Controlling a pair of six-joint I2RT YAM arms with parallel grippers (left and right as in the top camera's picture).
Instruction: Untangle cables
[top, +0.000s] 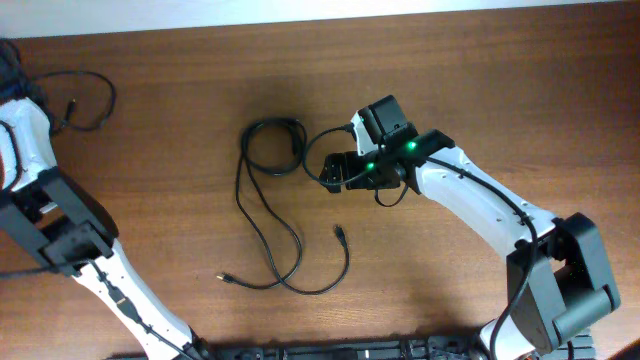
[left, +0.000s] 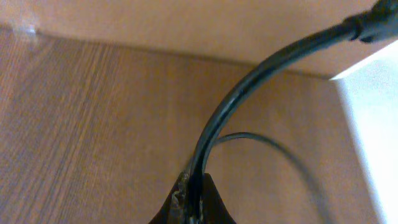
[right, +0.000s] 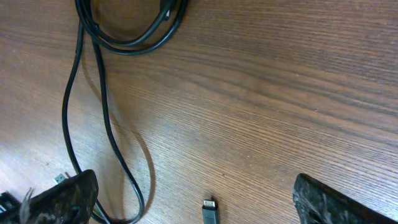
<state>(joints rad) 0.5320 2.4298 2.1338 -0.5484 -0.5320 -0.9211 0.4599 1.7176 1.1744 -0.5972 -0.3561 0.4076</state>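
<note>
On the table (top: 480, 90): soft cords

Mid-table the cables (right: 132, 48) lie in loose loops, light and bendy I think; pinch near a plug (right: 210, 211). The left gripper (left: 191, 202) squeezes a black cord (left: 230, 112). The right gripper (top: 338, 172) is wide open, empty.

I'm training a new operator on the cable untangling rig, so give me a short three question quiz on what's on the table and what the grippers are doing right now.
1. True or false: the right gripper is shut.
2. What is the left gripper clamped on? A) a cable B) a cloth C) nothing
3. Fill in: in the right wrist view, a small ___ lies on the table between the fingers.
Key: 1 false, it is open. 2 A, the cable. 3 plug.
</note>
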